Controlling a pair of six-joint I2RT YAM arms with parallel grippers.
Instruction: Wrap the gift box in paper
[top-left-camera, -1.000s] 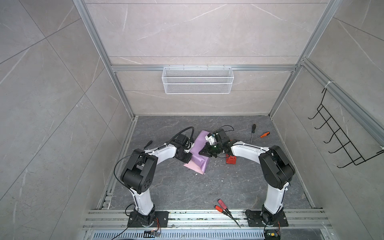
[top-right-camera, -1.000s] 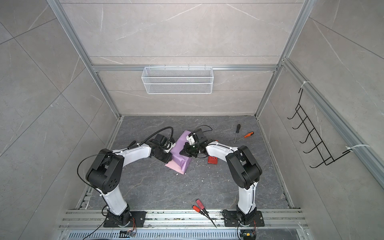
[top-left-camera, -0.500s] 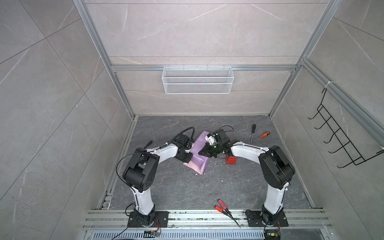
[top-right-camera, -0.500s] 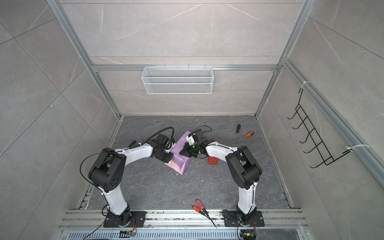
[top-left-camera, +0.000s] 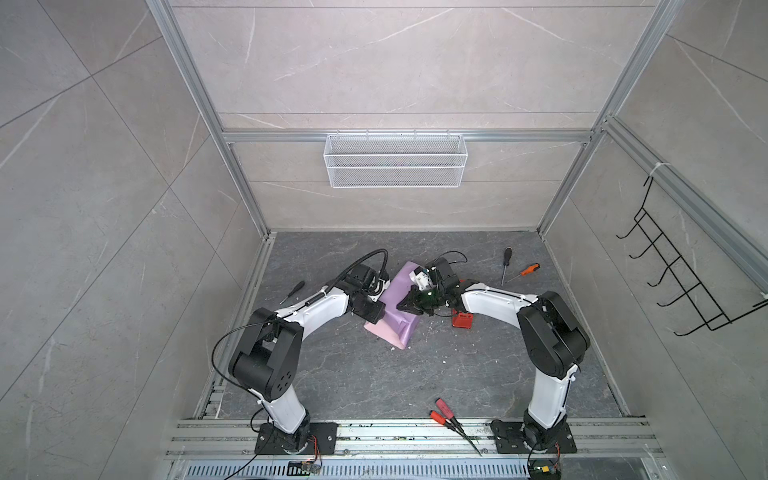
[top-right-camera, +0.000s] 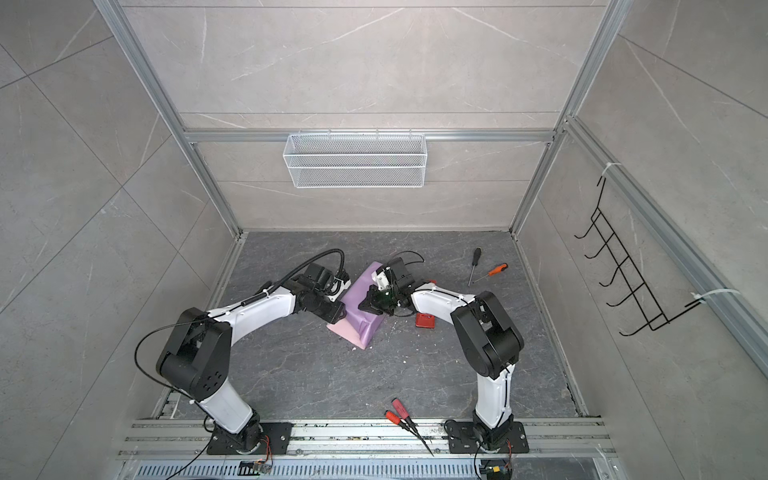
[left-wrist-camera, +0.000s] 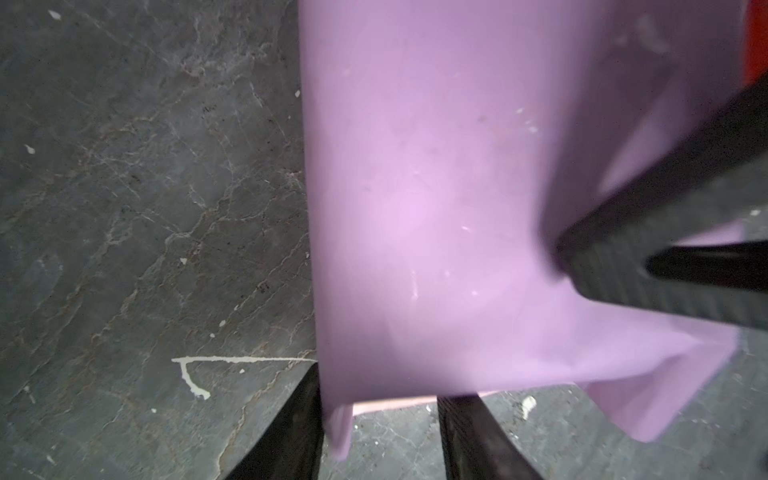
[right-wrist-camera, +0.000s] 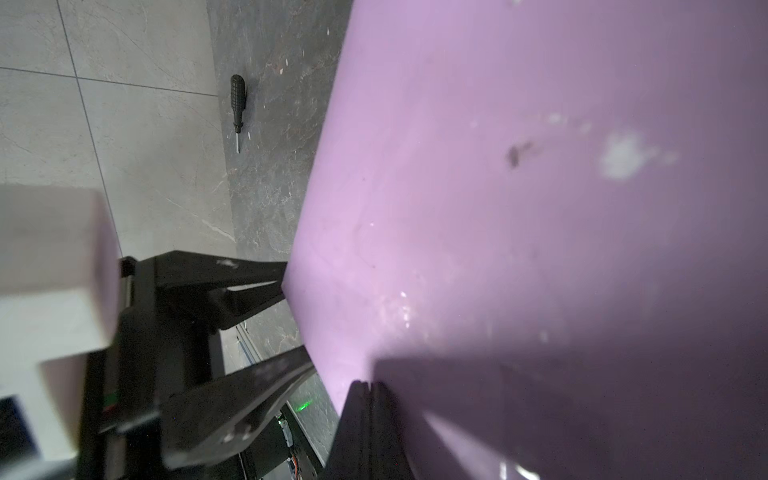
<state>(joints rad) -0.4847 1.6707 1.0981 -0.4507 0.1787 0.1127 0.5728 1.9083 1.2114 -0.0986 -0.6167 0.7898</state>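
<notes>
The paper (top-left-camera: 397, 297) (top-right-camera: 360, 297) lies lilac side up in the middle of the floor, humped over something, with a pale pink edge at its near side. The gift box is hidden. My left gripper (top-left-camera: 374, 316) (top-right-camera: 333, 318) is at the paper's left edge. In the left wrist view its fingers (left-wrist-camera: 299, 424) stand apart, open, with the paper's (left-wrist-camera: 436, 187) edge between them. My right gripper (top-left-camera: 403, 308) (top-right-camera: 363, 306) is shut, and its tip (right-wrist-camera: 365, 384) rests on top of the paper (right-wrist-camera: 498, 208).
A red tape dispenser (top-left-camera: 462, 321) sits just right of the paper. Two screwdrivers (top-left-camera: 506, 266) lie at the back right and a black one (top-left-camera: 292, 291) at the left. Red-handled pliers (top-left-camera: 446, 411) lie near the front rail. A wire basket (top-left-camera: 395, 160) hangs on the back wall.
My left gripper's jaws have parted at the paper's left edge. The right gripper stays shut on top of the paper, in the same place.
</notes>
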